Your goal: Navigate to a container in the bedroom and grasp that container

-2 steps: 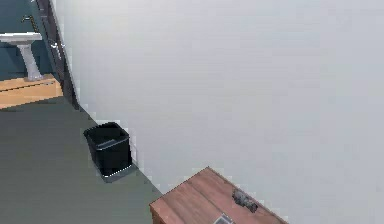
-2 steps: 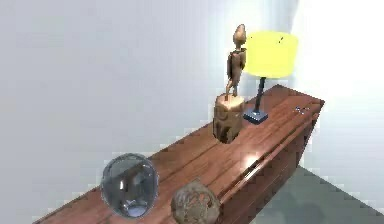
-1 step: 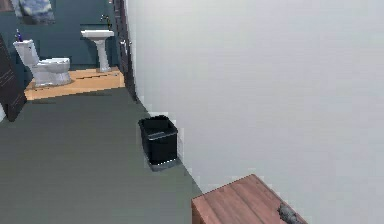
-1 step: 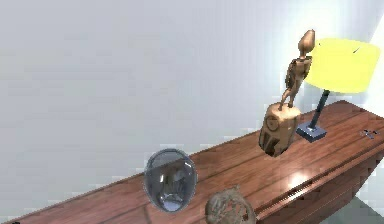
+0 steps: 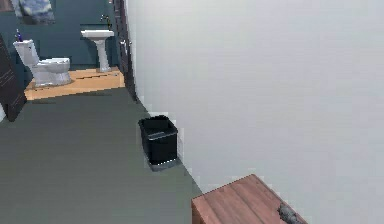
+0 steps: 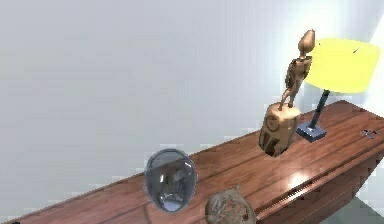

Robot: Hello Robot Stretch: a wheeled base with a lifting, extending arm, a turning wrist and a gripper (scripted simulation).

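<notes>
A black open-topped bin [image 5: 158,141] stands on the dark floor against the white wall, a little ahead in the forward view. In the arm side view a clear, rounded glass vessel [image 6: 170,180] sits on a brown wooden tabletop [image 6: 300,165]. A brownish round thing [image 6: 230,208] lies at the tabletop's near edge, just right of the vessel.
On the same tabletop stand a wooden figure statue [image 6: 285,110] and a yellow-shaded lamp [image 6: 340,65]. A corner of wooden furniture [image 5: 245,205] juts in at the forward view's bottom. Far ahead an open doorway leads to a toilet [image 5: 45,65] and a pedestal sink [image 5: 98,45].
</notes>
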